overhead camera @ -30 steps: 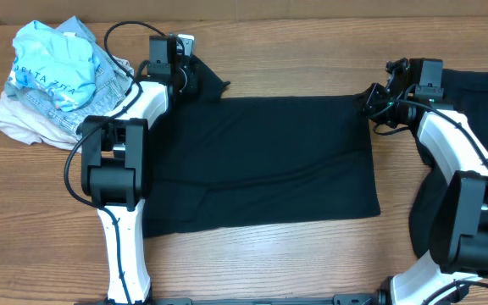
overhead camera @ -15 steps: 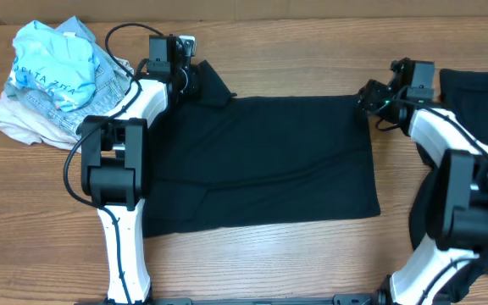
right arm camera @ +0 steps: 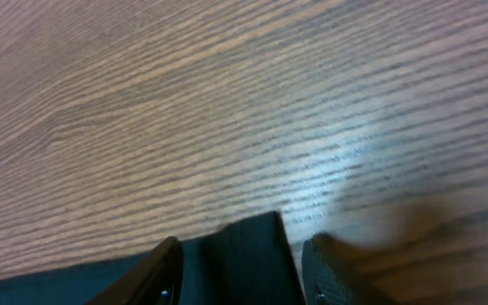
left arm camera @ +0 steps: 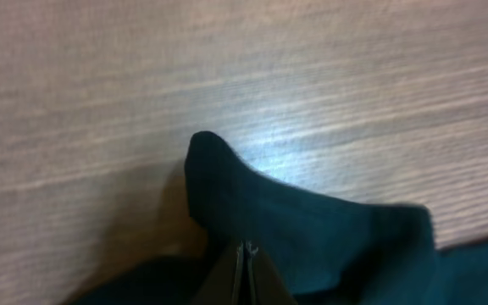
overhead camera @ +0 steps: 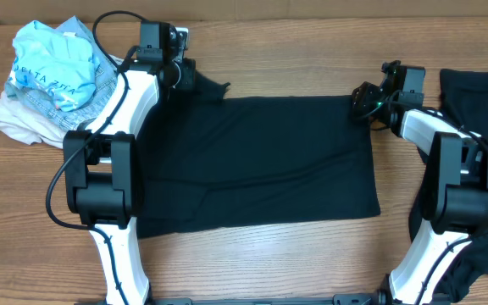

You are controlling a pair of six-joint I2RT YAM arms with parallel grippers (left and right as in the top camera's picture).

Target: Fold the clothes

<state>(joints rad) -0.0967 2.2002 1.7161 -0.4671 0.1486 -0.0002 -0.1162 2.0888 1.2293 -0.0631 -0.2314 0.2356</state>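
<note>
A black T-shirt [overhead camera: 261, 161] lies spread flat across the middle of the table. My left gripper [overhead camera: 191, 76] is at its far left corner, shut on a bunched flap of the black fabric [left arm camera: 269, 212]. In the left wrist view its closed fingertips [left arm camera: 246, 252] pinch the cloth just above the wood. My right gripper [overhead camera: 359, 96] is at the shirt's far right corner. Its jaws stand open on either side of that corner [right arm camera: 248, 250], with a gap between the cloth and the right-hand finger [right arm camera: 322, 271].
A heap of light blue and cream clothes [overhead camera: 53, 72] lies at the far left. More black garments sit at the right edge [overhead camera: 481, 93] and by the right arm's base [overhead camera: 485, 254]. Bare wood runs along the table's near edge [overhead camera: 269, 263].
My left gripper has shut on the shirt's far left flap and drawn it up and out. My right gripper has opened and come down over the far right corner.
</note>
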